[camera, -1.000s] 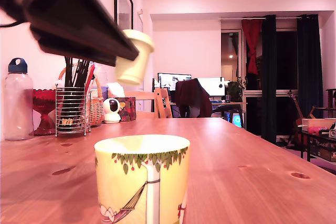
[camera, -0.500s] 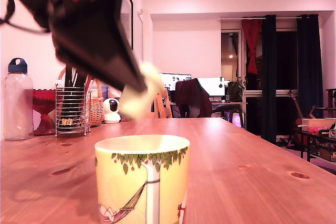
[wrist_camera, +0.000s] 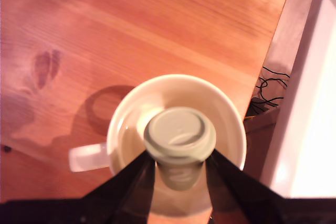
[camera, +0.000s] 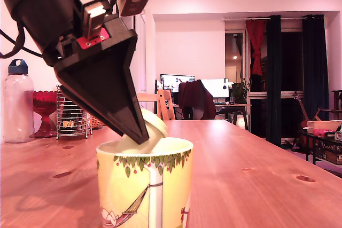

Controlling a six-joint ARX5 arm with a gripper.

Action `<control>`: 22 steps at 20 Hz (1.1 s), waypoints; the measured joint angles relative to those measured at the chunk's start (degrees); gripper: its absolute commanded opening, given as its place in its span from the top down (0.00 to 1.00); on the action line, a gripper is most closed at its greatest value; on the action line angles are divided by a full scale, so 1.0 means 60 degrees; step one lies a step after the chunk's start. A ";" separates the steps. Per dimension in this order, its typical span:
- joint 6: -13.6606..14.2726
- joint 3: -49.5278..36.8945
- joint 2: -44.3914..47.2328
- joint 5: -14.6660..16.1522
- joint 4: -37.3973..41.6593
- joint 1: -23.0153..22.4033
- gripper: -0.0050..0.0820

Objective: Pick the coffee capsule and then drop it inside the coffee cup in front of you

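On the exterior view's left, a clear water bottle [camera: 17, 102] with a dark cap stands on the wooden table [camera: 256, 174]. Just beside it is a red dish [camera: 44, 111], and then a wire basket [camera: 72, 116]. I cannot tell what is in the dish or the basket.

Next comes the black gripper [camera: 140, 134]. It points down, and its two fingers pinch the coffee capsule [camera: 150, 132] [wrist_camera: 180, 139], one on each side. The capsule is pale and has a round flat lid. It hangs right over the mouth of the coffee cup [camera: 144, 185], with its low end about level with the rim. In the wrist view the capsule sits over the middle of the cup [wrist_camera: 231, 129], a bit toward the gripper's side. The cup looks empty inside. Its handle sticks out to one side.

What could go wrong? The capsule is tilted. If the fingers let go like this, it might hit the rim and bounce out onto the table. If the gripper goes lower, a finger might bump the cup and push it.

On the exterior view's right, far back, are chairs, bright screens and dark curtains.
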 measured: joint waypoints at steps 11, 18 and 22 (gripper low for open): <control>0.0004 0.0000 0.0000 0.0047 -0.0044 0.0000 0.75; -0.0004 0.0000 0.0000 0.0044 -0.0044 0.0000 0.40; -0.0007 0.0004 0.0000 0.0044 -0.0076 -0.0004 0.08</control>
